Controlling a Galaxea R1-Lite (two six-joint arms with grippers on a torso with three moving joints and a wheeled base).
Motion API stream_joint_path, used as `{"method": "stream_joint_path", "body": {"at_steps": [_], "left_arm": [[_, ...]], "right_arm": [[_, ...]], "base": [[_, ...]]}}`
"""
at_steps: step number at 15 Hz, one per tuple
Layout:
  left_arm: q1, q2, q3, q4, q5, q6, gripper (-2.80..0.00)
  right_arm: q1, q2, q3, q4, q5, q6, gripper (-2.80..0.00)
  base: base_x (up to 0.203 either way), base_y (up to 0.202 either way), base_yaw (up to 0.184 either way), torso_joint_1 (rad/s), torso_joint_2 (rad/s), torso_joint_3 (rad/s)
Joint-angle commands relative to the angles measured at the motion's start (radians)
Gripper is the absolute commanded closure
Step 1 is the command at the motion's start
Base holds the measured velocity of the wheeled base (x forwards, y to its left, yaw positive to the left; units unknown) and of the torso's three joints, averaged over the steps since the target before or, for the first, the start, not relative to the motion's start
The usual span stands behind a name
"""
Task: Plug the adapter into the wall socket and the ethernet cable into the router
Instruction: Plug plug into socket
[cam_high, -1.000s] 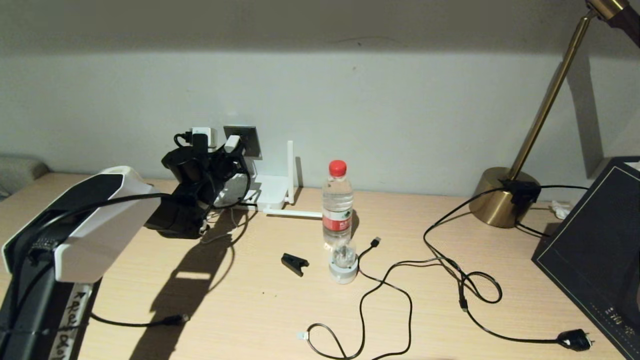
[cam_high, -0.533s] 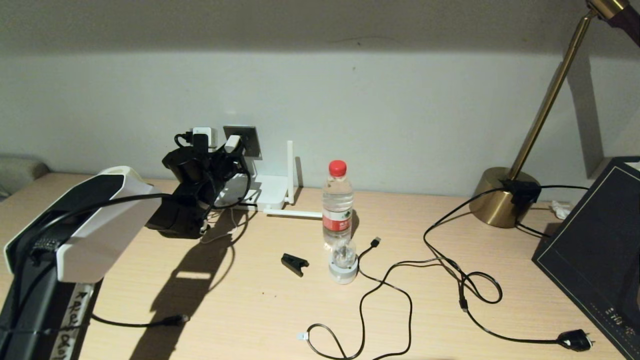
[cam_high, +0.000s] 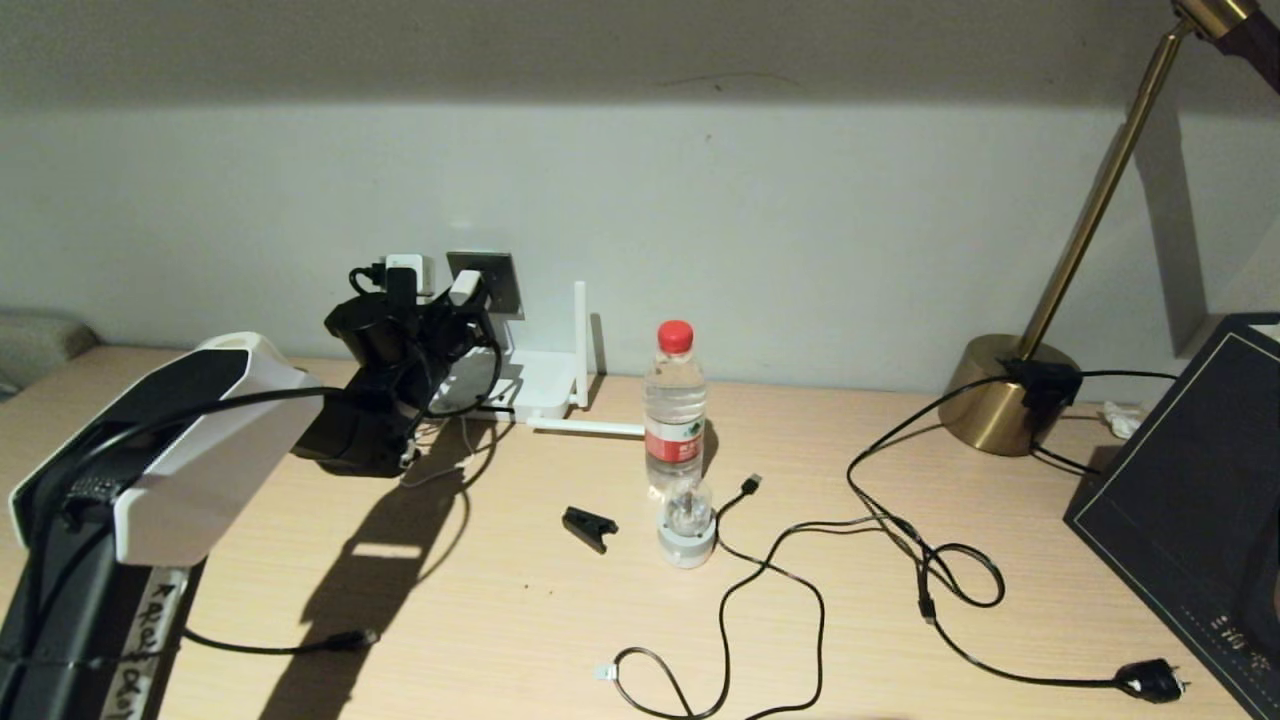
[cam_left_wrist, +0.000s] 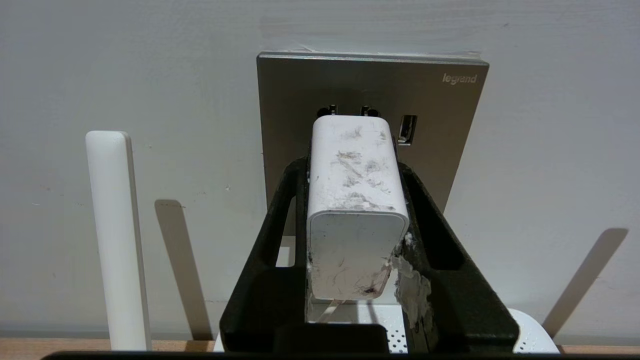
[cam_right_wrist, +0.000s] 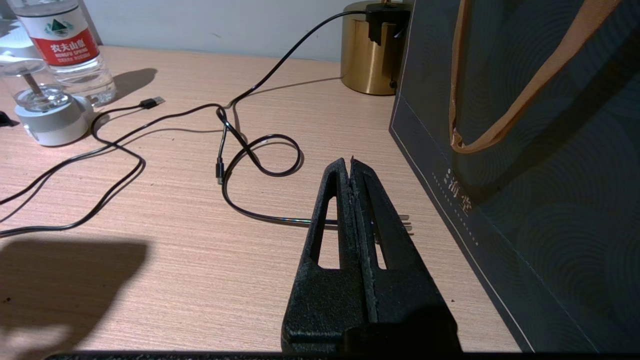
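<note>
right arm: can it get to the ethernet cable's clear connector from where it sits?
Probably yes. The right gripper, jaws shut and empty, hovers over bare desk beside the dark paper bag. The long thin black ethernet cable ends in its clear clip near the front desk edge, lying in the open; only loose black cords lie between.

Right gripper (cam_right_wrist: 351, 162) pressed closed above the desk (cam_right_wrist: 165, 250), black cables (cam_right_wrist: 240, 150) (looped) ahead, dark bag (cam_right_wrist: 525, 175) beside

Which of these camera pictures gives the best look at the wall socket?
The left wrist view: the wall socket fills it face-on, slots visible, with the adapter in the left gripper at it. The head view shows the socket small and partly hidden; the right wrist view misses it.
</note>
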Motion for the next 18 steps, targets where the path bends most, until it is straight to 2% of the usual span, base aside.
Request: {"method": "stream_joint_path", "body": {"at_steps": [1,5,18], "left_arm": [[0.000,0.003,-0.015,0.006,0.000,0.000,0.00],[0.000,0.003,-0.058,0.043,0.001,0.000,0.00],[-0.004,0.053,-0.119,0.066,0.023,0.000,0.00]], "right_arm": [[0.000,0.001,0.035,-0.001,0.000,0.000,0.00],[0.000,0.001,0.035,-0.001,0.000,0.000,0.00],[0.000,0.002,0.035,0.000,0.000,0.000,0.00]], "base": [[0.000,0.000,0.000,0.000,0.00,0.000],[0.000,0.000,0.000,0.000,0.00,0.000],[0.000,0.000,0.000,0.000,0.00,0.000]]}}
